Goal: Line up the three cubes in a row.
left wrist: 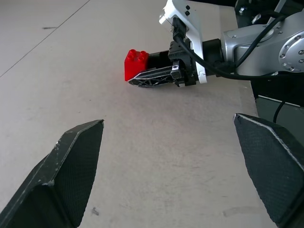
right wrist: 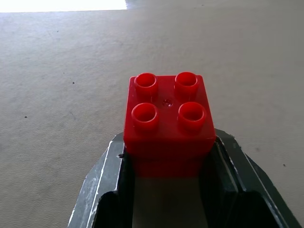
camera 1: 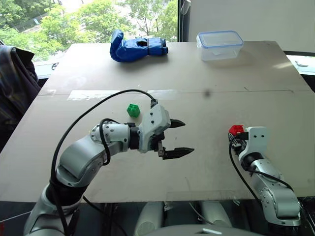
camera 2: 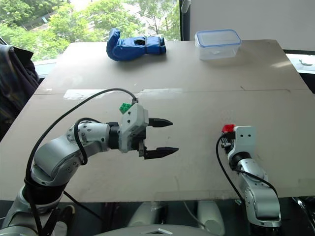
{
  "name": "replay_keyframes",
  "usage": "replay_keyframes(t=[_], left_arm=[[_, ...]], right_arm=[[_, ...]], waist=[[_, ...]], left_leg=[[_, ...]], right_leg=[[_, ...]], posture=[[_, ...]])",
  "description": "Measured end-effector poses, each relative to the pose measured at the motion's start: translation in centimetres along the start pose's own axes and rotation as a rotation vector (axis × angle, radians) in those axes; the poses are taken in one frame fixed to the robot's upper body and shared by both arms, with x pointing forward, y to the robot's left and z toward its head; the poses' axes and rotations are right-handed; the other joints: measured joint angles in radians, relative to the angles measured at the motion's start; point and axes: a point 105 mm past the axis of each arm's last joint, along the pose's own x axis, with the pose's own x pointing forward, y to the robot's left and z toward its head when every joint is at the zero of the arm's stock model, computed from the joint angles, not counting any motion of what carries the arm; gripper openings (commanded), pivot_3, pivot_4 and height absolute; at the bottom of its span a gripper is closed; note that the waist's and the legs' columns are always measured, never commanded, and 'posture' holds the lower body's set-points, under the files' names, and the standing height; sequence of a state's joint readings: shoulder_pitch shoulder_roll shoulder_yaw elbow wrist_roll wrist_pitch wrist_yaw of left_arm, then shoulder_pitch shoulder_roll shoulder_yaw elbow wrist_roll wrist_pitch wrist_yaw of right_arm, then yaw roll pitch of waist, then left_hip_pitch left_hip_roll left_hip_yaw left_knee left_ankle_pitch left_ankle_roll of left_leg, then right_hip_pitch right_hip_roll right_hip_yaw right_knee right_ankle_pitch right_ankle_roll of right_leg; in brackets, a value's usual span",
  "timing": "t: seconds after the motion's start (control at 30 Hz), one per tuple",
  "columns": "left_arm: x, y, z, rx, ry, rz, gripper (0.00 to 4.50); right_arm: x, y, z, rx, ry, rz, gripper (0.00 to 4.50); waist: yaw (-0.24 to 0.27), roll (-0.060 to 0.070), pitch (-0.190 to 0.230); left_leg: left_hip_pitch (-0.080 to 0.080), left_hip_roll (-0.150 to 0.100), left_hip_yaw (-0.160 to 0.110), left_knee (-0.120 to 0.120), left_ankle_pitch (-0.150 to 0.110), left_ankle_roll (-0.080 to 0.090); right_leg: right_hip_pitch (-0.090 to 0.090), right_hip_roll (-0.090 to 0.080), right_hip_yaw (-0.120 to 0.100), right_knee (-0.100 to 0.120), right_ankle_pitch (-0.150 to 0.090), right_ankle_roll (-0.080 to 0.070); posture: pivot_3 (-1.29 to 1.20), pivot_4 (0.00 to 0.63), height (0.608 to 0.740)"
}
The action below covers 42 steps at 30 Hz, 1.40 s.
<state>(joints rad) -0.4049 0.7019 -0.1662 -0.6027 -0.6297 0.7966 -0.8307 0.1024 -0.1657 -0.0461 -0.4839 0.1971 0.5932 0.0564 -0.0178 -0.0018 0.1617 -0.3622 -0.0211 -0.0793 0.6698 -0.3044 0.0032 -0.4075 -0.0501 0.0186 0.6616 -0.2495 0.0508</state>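
Note:
A red cube with four studs on top sits between the fingers of my right gripper, which is shut on it low over the table at the right. The left wrist view shows the same red cube at the tips of those fingers. A green cube rests on the table near the middle, just behind my left wrist. My left gripper hangs above the table centre, pointing right toward the red cube, open with nothing between its fingers.
A blue glove lies at the table's far edge, and a clear lidded box stands to its right. The brown table has a pale tape strip across it. Dark cloth hangs past the left edge.

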Motion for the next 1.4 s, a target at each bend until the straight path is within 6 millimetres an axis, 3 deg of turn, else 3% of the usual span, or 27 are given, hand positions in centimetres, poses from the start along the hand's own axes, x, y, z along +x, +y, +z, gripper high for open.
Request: replay_keyframes(t=[0.37,0.5,0.6,1.4], left_arm=[[0.0,-0.1,-0.2,-0.01,-0.001,0.003,4.5],[0.0,-0.2,-0.4,-0.02,0.001,0.005,4.5],[0.0,-0.2,-0.6,-0.024,0.001,0.005,4.5],[-0.1,-0.2,-1.0,-0.003,0.002,0.02,4.5]], right_arm=[[0.5,0.2,0.0,-0.024,0.0,0.012,1.29],[0.5,0.5,0.0,-0.031,-0.001,0.036,3.29],[0.5,0.8,0.0,-0.031,-0.003,0.053,4.42],[0.2,-1.1,0.0,-0.125,-0.016,0.058,4.42]], waist=[[-0.001,-0.001,0.0],[-0.001,-0.001,0.0],[0.001,-0.001,-0.001],[0.003,-0.002,0.0]], left_leg=[[0.001,0.0,0.001,0.0,0.0,0.001],[0.0,0.0,0.001,0.0,0.0,0.001],[0.0,0.0,0.001,0.0,0.0,0.001],[0.0,0.0,0.001,0.0,-0.001,0.001]], right_leg=[[0.0,0.0,0.001,0.0,0.0,0.0],[0.0,0.0,0.001,0.0,0.0,0.0],[0.0,0.0,0.001,0.0,0.0,0.0],[0.0,0.0,0.0,0.0,0.0,0.0]], posture=[[0.0,0.15,0.74],[0.0,0.15,0.74],[0.0,0.15,0.74],[0.0,0.15,0.74]])
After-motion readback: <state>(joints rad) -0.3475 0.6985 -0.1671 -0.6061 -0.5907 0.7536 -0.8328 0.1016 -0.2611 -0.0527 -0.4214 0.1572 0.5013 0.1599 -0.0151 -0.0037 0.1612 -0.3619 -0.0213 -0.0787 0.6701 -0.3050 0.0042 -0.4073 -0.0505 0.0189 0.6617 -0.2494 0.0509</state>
